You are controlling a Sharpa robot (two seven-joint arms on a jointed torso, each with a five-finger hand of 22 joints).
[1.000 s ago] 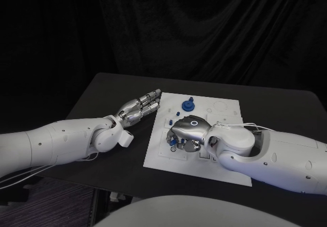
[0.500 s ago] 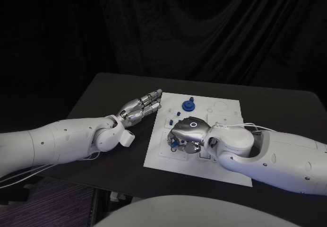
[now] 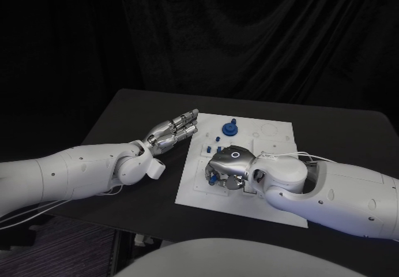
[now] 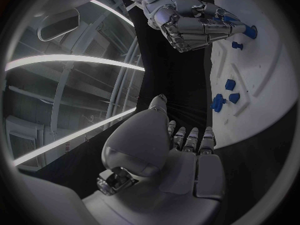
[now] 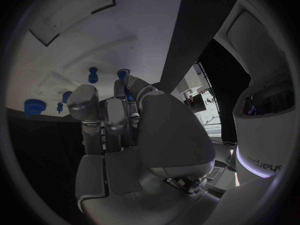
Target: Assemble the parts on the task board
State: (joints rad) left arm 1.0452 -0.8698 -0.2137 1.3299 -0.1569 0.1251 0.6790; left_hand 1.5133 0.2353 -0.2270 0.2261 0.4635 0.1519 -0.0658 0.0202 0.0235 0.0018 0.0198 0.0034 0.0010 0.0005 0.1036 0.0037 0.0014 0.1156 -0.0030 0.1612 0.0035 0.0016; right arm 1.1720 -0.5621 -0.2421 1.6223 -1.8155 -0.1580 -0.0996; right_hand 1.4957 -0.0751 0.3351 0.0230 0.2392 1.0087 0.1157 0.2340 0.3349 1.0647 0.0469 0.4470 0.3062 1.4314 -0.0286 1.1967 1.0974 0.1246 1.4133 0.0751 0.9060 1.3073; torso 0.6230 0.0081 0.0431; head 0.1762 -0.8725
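Task board [image 3: 274,205]: white plate at frame centre, head view. Right hand [image 3: 227,166] sits knuckles-up over the board's lower left part, fingers curled down onto a small blue part [image 3: 214,179]; cannot tell whether it is actually pinched. Left hand [image 3: 169,132] is held in the air above the black table [image 3: 124,109] just left of the board's upper left corner, fingers straight and together, holding nothing. Large blue part [image 3: 228,126] stands near the board's upper edge.

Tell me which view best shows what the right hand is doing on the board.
Left wrist view: it sees the right hand side-on, fingers curled over the board with a blue part among them. Head view shows the hand's back, hiding most of that. Right wrist view sees its own palm, little underneath.
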